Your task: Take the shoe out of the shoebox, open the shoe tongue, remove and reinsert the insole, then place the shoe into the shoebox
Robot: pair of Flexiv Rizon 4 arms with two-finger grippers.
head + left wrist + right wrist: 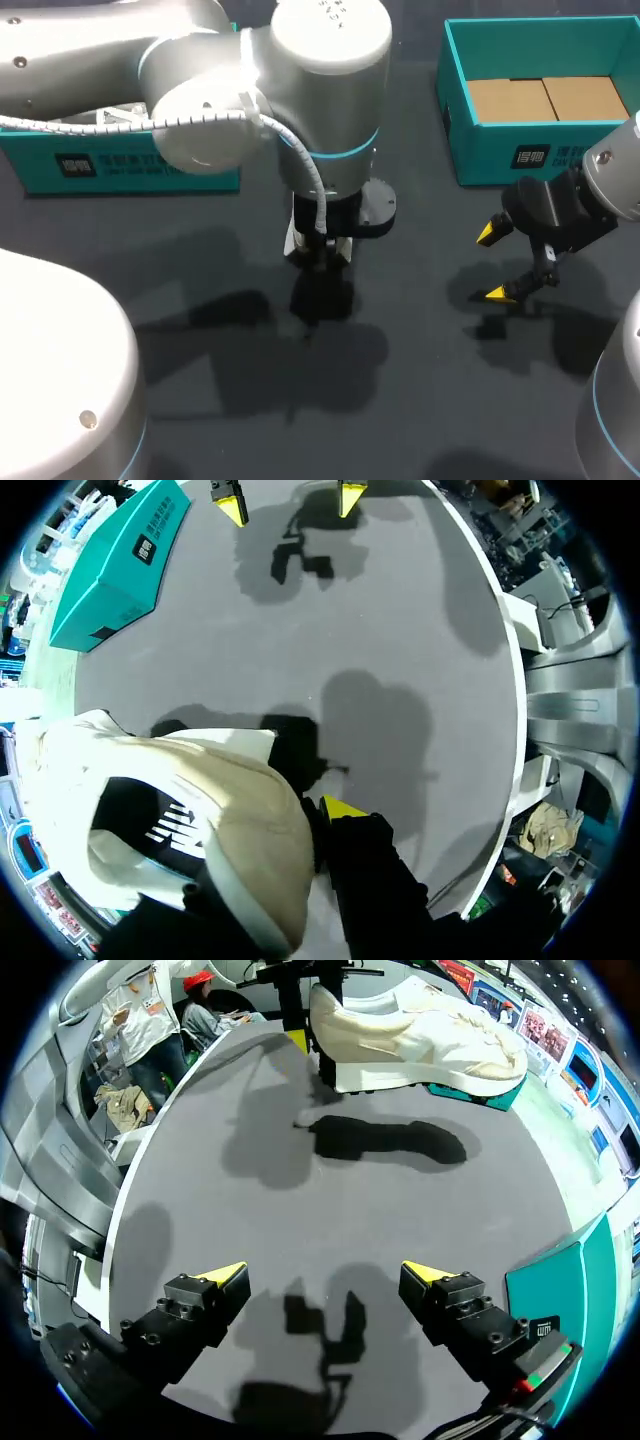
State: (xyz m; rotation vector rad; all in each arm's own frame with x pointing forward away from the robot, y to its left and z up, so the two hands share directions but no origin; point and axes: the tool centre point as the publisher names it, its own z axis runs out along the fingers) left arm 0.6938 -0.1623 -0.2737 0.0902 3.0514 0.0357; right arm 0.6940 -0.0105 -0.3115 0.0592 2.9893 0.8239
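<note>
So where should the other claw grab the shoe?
Probably the toe end. The left claw pinches the heel and holds the shoe up off the table, so the toe end sticks out free. The open right claw could come at it from the front, one finger on each side, since the shoe is low and narrow there.

- Robot lab or demo cell, not a home or a shop.
- Dark grey work table (430, 420), matte top, nothing domestic on it.
- Two silver multi-joint arms: left arm (320, 90) fills the upper left and middle of the head view, right arm (620, 175) comes in at the right edge.
- White spiral-wrapped cable (90, 127) runs along the left arm, external loom, typical test rig.
- Props only: open teal shoebox (500, 150) upper right, second teal box (130, 165) upper left.
</note>
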